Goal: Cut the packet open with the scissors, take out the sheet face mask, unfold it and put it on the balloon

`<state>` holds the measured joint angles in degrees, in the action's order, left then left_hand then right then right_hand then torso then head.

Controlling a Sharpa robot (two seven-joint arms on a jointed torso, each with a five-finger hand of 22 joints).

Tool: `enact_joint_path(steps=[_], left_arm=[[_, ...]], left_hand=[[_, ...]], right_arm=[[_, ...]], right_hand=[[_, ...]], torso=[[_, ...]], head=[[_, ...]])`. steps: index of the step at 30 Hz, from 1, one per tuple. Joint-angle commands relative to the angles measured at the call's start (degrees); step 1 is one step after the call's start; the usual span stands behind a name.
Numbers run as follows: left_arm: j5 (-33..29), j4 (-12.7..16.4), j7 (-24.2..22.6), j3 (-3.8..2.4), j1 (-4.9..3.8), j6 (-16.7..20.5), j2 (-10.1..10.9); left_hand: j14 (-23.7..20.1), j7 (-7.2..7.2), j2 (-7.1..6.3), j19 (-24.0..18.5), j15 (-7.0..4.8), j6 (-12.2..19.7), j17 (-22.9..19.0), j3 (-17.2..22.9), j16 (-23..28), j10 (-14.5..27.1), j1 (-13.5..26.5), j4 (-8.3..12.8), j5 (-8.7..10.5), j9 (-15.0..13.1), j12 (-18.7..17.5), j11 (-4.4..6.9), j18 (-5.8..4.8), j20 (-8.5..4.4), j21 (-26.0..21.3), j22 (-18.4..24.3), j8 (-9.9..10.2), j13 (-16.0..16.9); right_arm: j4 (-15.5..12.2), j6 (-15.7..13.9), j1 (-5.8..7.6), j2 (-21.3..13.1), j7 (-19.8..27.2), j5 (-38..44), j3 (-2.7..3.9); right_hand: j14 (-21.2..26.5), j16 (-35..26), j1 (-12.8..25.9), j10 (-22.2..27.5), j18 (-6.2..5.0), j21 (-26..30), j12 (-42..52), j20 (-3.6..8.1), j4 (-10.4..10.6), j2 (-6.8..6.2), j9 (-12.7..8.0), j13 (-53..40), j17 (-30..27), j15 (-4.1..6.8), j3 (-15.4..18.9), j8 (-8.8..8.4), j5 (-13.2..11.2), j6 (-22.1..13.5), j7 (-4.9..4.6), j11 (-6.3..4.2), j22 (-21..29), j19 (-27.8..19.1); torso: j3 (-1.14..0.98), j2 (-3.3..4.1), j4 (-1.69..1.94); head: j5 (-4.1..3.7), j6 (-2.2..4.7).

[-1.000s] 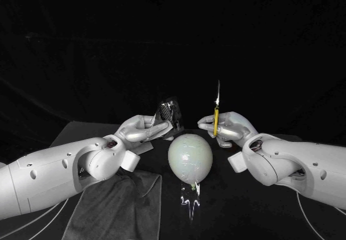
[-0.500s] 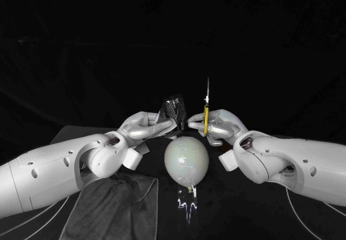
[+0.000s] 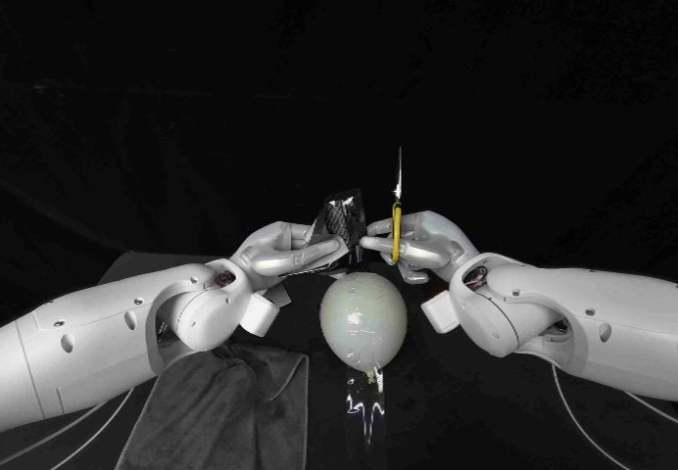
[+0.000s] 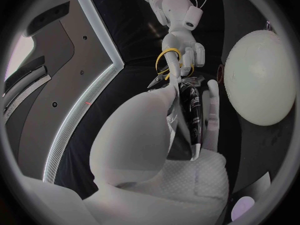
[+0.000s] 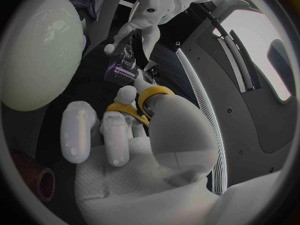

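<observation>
Above the far end of the balloon (image 3: 363, 318), both hands are up off the table (image 3: 480, 421), close together, nearly fingertip to fingertip.

Left hand (image 3: 290, 250): at 11 o'clock from the balloon, thumb and fingers clamped on the lower part of the packet (image 3: 339, 217). Packet is dark and glossy, roughly upright, with its top corner leaning toward 1 o'clock. It sits in the air between the two hands, clear of the balloon.

Right hand (image 3: 417, 245): at 1 o'clock from the balloon, closed round the yellow handles of the scissors (image 3: 397, 211), with fingers through the loops per the right wrist view. Scissors are vertical, blade tips at 12 o'clock, edge-on to the head view. Blades sit beyond the packet's top, off to its right with a clear gap. Can't tell if they are parted.

Balloon: pale, egg-shaped, lying on the table directly below the hands, knot end toward 6 o'clock. Neither hand touches it.

Grey cloth (image 3: 233, 411): flat on the table at 7 o'clock from the balloon, its far edge tucked under the left arm.
</observation>
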<state>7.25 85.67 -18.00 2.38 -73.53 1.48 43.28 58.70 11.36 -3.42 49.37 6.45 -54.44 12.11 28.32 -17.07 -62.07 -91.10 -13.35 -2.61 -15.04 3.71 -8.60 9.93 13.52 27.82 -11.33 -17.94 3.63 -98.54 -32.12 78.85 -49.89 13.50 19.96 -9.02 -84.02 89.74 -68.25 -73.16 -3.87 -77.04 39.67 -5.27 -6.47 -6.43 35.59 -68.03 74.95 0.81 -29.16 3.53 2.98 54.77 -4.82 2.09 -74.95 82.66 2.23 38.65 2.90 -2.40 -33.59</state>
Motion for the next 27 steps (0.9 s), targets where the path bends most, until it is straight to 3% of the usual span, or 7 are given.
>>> enact_joint_path(steps=[1, 9, 15, 18, 21, 25, 27], left_arm=[[0.4, 0.0, 0.0, -0.08, -0.15, -1.0, -0.3], [0.5, -0.3, -0.1, -0.08, -0.16, -0.6, -0.5], [0.5, -0.6, 0.1, -0.08, -0.17, 0.3, -0.9], [0.6, -0.7, 0.2, -0.08, -0.17, 0.7, -1.0], [0.7, -0.7, 0.3, -0.08, -0.17, 0.9, -1.1], [1.0, -0.6, 0.4, -0.09, -0.17, 0.8, -1.2], [1.1, -0.6, 0.5, -0.09, -0.17, 0.8, -1.3]], left_hand=[[0.6, -0.30, 0.09, 0.3, -0.06, 0.1, 0.1, 0.3, -0.3, -0.4, 0.5, -0.1, -0.18, -0.1, -0.2, -0.10, 0.42, -0.20, 0.3, -0.1, -0.3, -0.1], [0.8, -0.35, 0.09, 0.2, -0.15, 0.0, 0.3, 0.5, -0.6, -0.6, 0.7, 0.1, -0.17, -0.2, -0.2, -0.04, 0.39, -0.34, 0.8, -0.4, -0.4, -0.1], [0.9, -0.37, 0.08, 0.2, -0.21, 0.0, 0.4, 0.6, -0.7, -0.8, 0.9, 0.2, -0.17, -0.3, -0.1, 0.00, 0.37, -0.42, 1.2, -0.7, -0.4, -0.1], [1.0, -0.36, 0.08, 0.1, -0.25, 0.0, 0.5, 0.7, -0.8, -0.9, 1.0, 0.3, -0.17, -0.3, -0.1, 0.03, 0.35, -0.48, 1.4, -0.8, -0.5, -0.1], [1.0, -0.35, 0.08, 0.1, -0.25, 0.0, 0.5, 0.8, -0.8, -0.9, 1.0, 0.3, -0.17, -0.3, -0.1, 0.03, 0.35, -0.49, 1.4, -0.8, -0.5, -0.1], [1.0, -0.34, 0.08, 0.1, -0.26, 0.0, 0.5, 0.8, -0.9, -0.9, 1.0, 0.3, -0.17, -0.3, -0.1, 0.03, 0.35, -0.51, 1.5, -0.9, -0.5, -0.1], [1.0, -0.34, 0.08, 0.1, -0.27, 0.0, 0.5, 0.8, -0.9, -0.9, 1.0, 0.4, -0.17, -0.4, -0.1, 0.04, 0.34, -0.52, 1.6, -0.9, -0.5, -0.1]], right_arm=[[-0.1, 0.9, 0.09, 0.3, 1.0, 0.5, 0.07], [-0.5, 1.6, 0.11, 0.7, 0.9, 0.5, 0.07], [-0.7, 2.0, 0.12, 0.9, 0.8, 0.7, 0.08], [-0.6, 2.2, 0.12, 1.1, 0.7, 0.9, 0.08], [-0.5, 2.4, 0.12, 1.3, 0.7, 1.1, 0.08], [-0.4, 2.4, 0.12, 1.6, 0.7, 1.5, 0.08], [-0.4, 2.0, 0.12, 1.6, 0.6, 1.9, 0.08]], right_hand=[[-6.0, 0.3, -0.1, -16.8, 0.81, 0.0, 50.3, -0.33, 0.1, -0.12, -0.2, -22.0, 15.1, -0.41, 0.4, -0.03, -0.2, -12.7, -5.34, 3.02, -9.3, -0.1], [-6.0, 0.3, 0.0, -16.8, 0.83, -0.1, 50.3, -0.46, 0.3, 0.02, -0.6, -22.0, 15.1, -0.58, 1.1, 0.18, -0.2, -12.6, -5.63, 3.23, -9.3, -0.1], [-6.0, 0.3, 0.2, -16.8, 0.85, -0.2, 50.3, -0.85, 1.1, 1.01, -0.9, -22.0, 15.1, -0.97, 2.7, 2.33, -0.2, -7.1, -5.37, 3.08, -9.5, 0.0], [-6.0, 0.3, 0.0, -16.8, 0.80, -0.1, 50.3, -0.74, 1.9, 2.82, -0.7, -22.0, 15.1, -0.62, 2.6, 4.58, -0.2, -2.7, -4.01, 1.93, -9.5, 0.0], [-6.0, 0.3, -0.9, -16.8, 0.73, 0.0, 50.3, -0.05, 2.4, 5.53, 0.2, -22.0, 15.1, 0.50, 2.0, 7.57, -0.2, 1.8, -1.87, 0.12, -9.5, -0.1], [-6.0, 0.3, -2.7, -16.8, 0.72, 0.1, 50.3, 1.03, 1.8, 7.83, 1.2, -22.0, 15.1, 1.64, 0.8, 9.58, -0.2, 3.0, -0.56, -1.12, -9.5, -0.1], [-6.0, 0.3, -2.9, -16.8, 0.73, 0.1, 50.3, 1.20, 1.6, 8.09, 1.4, -22.0, 15.1, 1.75, 0.5, 9.86, -0.2, 2.9, -0.54, -1.21, -9.5, -0.1]], torso=[[0.03, 0.06, 0.00], [0.02, -0.01, -0.02], [0.02, 0.02, 0.03], [0.01, -0.01, 0.00], [0.01, 0.01, -0.02], [0.01, 0.01, 0.01], [0.01, 0.01, 0.01]], head=[[0.10, 0.27], [0.12, 0.43], [0.15, 0.69], [0.14, 0.72], [0.14, 0.71], [0.09, 0.71], [0.05, 0.74]])
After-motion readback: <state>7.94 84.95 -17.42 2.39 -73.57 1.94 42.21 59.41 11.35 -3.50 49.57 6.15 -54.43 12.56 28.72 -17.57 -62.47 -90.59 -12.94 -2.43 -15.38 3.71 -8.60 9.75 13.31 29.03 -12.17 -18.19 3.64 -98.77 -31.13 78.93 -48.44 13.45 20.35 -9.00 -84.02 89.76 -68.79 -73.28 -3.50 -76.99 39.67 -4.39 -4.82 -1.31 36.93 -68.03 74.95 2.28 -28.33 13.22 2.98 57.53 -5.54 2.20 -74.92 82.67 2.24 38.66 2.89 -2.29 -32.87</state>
